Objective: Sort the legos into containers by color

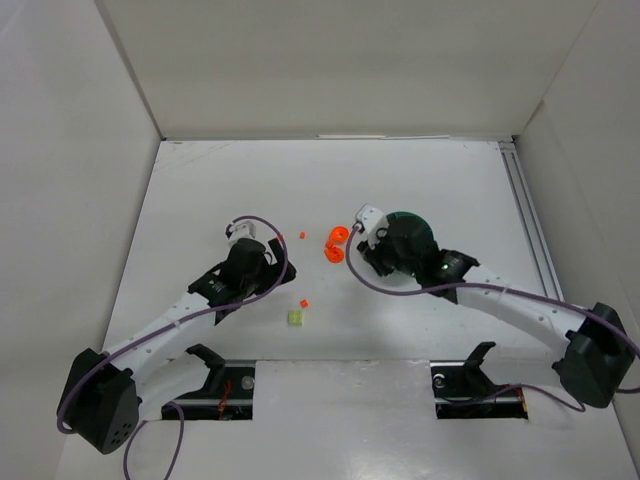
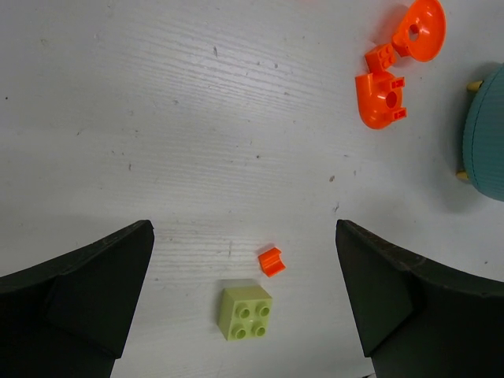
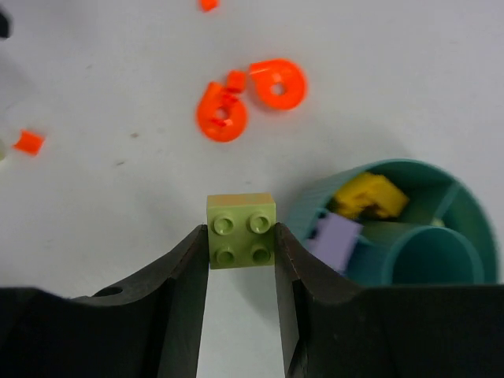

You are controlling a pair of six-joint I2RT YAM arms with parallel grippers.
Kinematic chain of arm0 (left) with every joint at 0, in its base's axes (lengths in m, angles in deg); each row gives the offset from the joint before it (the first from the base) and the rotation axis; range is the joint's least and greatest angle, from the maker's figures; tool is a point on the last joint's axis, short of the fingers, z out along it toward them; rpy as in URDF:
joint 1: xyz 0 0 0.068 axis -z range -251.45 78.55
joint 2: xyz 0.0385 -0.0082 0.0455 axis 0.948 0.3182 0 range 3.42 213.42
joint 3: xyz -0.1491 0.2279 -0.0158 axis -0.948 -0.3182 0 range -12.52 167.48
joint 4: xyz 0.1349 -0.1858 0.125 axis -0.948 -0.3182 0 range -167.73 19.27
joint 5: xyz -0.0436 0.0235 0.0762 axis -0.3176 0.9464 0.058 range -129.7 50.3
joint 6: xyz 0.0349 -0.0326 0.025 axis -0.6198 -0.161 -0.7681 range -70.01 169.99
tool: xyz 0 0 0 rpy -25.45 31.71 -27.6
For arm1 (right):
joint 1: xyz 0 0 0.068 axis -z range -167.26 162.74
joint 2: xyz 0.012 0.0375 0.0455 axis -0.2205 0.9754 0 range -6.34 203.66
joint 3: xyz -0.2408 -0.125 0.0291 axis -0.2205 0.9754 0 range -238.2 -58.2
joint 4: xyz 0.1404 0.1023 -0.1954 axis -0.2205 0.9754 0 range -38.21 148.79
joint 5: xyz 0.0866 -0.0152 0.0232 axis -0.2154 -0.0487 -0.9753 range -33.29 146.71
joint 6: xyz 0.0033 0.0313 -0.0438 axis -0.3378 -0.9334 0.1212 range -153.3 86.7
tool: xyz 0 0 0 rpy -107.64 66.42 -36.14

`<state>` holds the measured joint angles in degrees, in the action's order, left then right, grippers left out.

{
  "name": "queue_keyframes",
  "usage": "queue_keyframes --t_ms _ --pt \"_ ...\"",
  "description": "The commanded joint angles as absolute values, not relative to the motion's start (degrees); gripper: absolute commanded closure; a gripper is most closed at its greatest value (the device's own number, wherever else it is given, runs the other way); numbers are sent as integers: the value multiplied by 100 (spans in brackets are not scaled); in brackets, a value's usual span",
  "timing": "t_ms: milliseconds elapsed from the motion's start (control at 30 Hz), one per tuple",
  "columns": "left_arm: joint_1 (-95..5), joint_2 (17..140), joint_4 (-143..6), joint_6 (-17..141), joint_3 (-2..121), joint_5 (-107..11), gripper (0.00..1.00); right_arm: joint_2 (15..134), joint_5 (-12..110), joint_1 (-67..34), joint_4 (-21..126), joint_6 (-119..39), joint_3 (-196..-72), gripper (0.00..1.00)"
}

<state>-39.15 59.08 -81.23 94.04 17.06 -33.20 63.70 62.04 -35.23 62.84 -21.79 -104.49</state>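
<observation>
Looking down from high at the 6 o'clock edge over the whole table (image 1: 200,190), and close down from each wrist — sharing the orange round pieces (image 2: 380,98), at 1 o'clock left, 12 o'clock right, beside the teal dish (image 2: 487,134).

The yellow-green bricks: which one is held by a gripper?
The brick clamped in the right gripper, near the teal dish. The other brick lies free on the table, before the open left gripper.

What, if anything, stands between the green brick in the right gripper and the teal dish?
Nothing visible. The right gripper holds the green brick beside the teal dish; the orange pieces lie away from that gap.
</observation>
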Motion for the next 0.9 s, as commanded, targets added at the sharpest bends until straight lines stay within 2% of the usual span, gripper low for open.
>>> queue_keyframes --t_ms 0,300,533,867 --pt "-3902 5844 -8005 9270 1867 -3364 0 5951 5716 -2745 6145 -1635 -10769 69" --pt "-3902 6160 -7882 9025 2175 -3477 0 5879 5628 -847 6436 -1572 -11216 69" --pt "-3902 6397 -7777 9024 2175 -3591 0 6476 5259 -265 6488 -1572 -11480 69" --pt "-3902 6450 -7609 9077 2008 -3654 0 7241 4811 -159 6620 -1589 -11762 68"
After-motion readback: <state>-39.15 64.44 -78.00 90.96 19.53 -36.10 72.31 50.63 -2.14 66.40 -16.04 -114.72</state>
